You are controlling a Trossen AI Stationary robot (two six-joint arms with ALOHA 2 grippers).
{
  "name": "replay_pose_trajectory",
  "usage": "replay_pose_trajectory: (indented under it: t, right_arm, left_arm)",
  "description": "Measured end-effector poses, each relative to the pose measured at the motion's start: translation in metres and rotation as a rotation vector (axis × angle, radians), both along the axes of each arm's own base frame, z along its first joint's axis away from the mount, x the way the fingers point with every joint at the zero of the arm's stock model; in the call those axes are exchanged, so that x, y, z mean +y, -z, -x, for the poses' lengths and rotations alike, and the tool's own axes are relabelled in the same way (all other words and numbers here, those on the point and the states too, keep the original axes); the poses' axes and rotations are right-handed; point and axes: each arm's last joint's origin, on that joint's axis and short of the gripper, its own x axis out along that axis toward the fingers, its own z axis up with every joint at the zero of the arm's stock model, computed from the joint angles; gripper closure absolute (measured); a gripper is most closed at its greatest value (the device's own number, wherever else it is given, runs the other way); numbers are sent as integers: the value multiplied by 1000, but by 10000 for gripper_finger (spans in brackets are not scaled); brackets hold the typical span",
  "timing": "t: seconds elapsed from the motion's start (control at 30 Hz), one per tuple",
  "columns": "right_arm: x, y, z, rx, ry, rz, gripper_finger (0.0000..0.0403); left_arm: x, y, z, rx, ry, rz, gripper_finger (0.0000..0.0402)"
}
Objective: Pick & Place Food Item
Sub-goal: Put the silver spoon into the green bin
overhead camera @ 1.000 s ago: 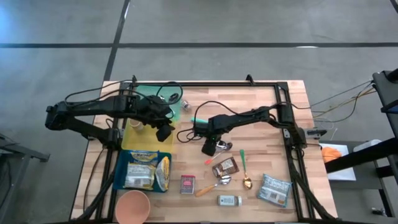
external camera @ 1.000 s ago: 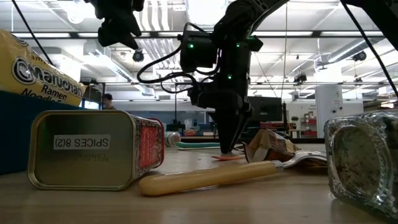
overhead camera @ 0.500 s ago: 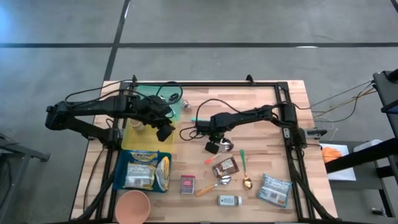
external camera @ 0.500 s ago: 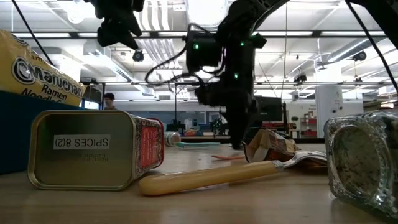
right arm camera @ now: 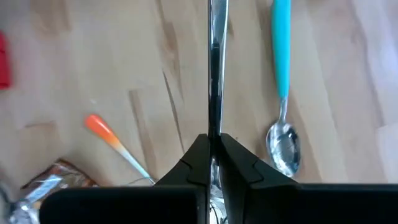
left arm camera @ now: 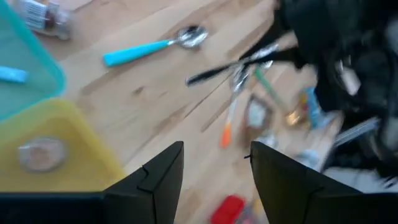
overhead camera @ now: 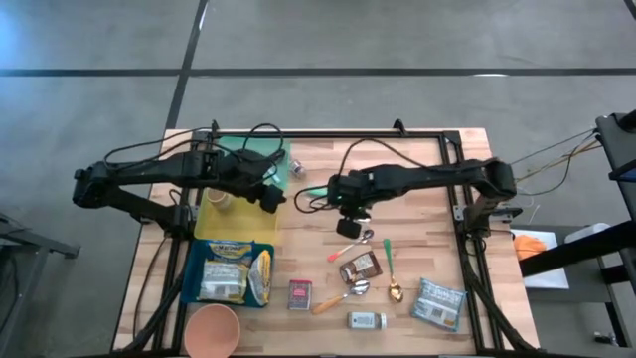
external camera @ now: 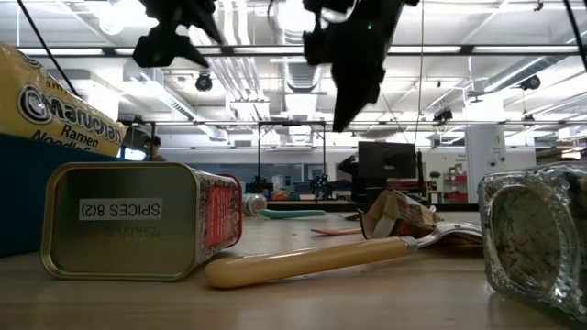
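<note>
High view: right gripper (overhead camera: 350, 225) above mid-table (overhead camera: 417, 199); left gripper (overhead camera: 269, 201) over the yellow tray (overhead camera: 207, 227).

Low view: both grippers raised; office behind.

Right wrist view: fingers (right arm camera: 198, 158) clamped on a dark metal utensil (right arm camera: 216, 56), teal spoon (right arm camera: 281, 81) beneath.

Left wrist view: fingers (left arm camera: 163, 171) parted, empty.

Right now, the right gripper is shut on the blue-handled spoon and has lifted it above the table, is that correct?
Not quite. The right gripper is shut on a plain metal utensil, lifted above the table. The right wrist view shows the blue-handled spoon lying on the wood beside it.
</note>
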Motion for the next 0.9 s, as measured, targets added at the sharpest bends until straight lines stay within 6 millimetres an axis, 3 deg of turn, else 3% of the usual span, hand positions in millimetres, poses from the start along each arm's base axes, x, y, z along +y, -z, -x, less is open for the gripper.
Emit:
replay_pose_trajectory:
  t: [0.17,0.4,0.9]
  right_arm:
    - [1,-32,16,-95,-1,28,393]
    - [3,-53,25,-158,28,123,393]
    - [11,-60,22,-169,-18,189,394]
  left_arm:
    - [2,-4,-10,-94,-58,46,210]
    - [11,-6,-17,-164,-193,170,210]
    - [23,0,-43,-260,-234,293,210]
